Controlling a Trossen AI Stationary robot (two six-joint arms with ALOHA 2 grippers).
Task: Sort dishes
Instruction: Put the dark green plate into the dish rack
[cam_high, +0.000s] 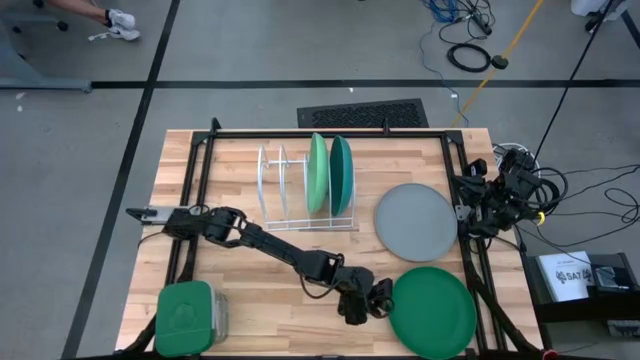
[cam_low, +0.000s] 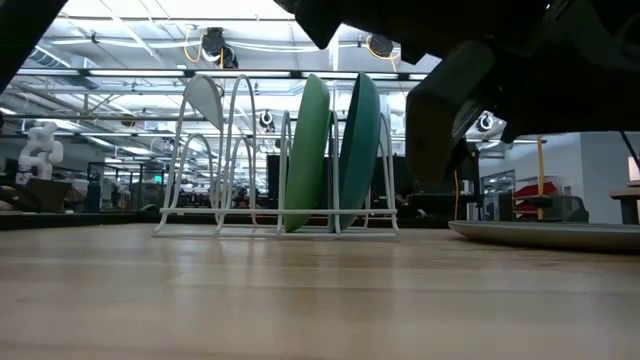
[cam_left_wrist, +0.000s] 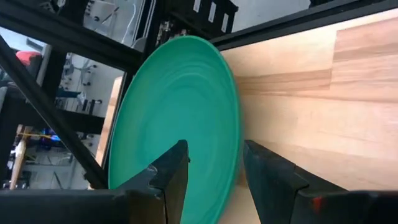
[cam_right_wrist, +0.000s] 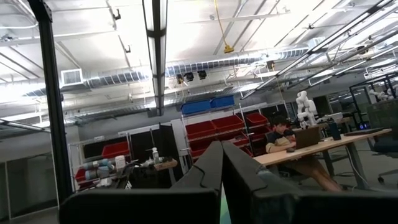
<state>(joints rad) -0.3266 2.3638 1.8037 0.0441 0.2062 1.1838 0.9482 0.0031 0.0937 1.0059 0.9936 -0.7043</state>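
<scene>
The dark green plate (cam_high: 432, 312) lies flat at the table's near right. My left gripper (cam_high: 381, 297) is open at its left rim. In the left wrist view the gripper (cam_left_wrist: 214, 177) has one finger over the plate (cam_left_wrist: 180, 106) and one over the bare wood. The grey plate (cam_high: 416, 222) lies flat farther back. The light mint green plate (cam_high: 318, 172) and the teal plate (cam_high: 341, 172) stand on edge in the white wire rack (cam_high: 280, 185). My right gripper (cam_right_wrist: 221, 171) is shut and empty, folded back at the table's right edge (cam_high: 495, 195). My left gripper's open fingers (cam_left_wrist: 171, 177) stand on either side of the dark green plate's left rim (cam_left_wrist: 235, 149), coming low from the table's left. I cannot tell whether either finger touches the plate, which lies flat on the table.
A green square lidded container (cam_high: 186, 318) stands at the near left corner. A black frame (cam_high: 200, 140) runs round the table's sides. Bare wood lies between the rack and the near edge, crossed by my left arm (cam_high: 270, 245).
</scene>
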